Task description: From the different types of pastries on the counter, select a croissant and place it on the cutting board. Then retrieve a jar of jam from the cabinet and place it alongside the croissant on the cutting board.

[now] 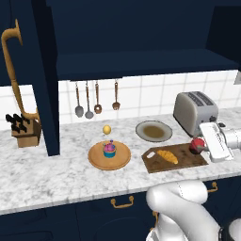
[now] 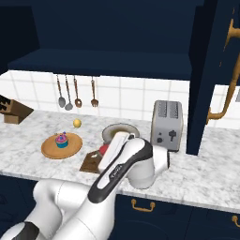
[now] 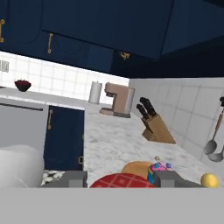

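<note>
My gripper [image 1: 202, 142] is shut on the jar of jam [image 1: 196, 144], a small red jar, held at the right end of the cutting board [image 1: 181, 161]. The golden croissant [image 1: 167, 156] lies on the middle of that dark brown board, left of the jar. In the hand view the red jar [image 3: 122, 181] sits between my two dark fingertips [image 3: 168, 178]. From the right base view the jar [image 2: 102, 150] shows beside my forearm, over the board [image 2: 90, 164]. Whether the jar rests on the board I cannot tell.
A pink cupcake [image 1: 109, 149] stands on a round wooden plate [image 1: 122, 160], with a yellow lemon [image 1: 107, 129] behind it. A grey plate [image 1: 153, 131] and a toaster [image 1: 194, 110] sit behind the board. A knife block [image 1: 26, 132] is far left. Utensils [image 1: 96, 100] hang on the tiled wall.
</note>
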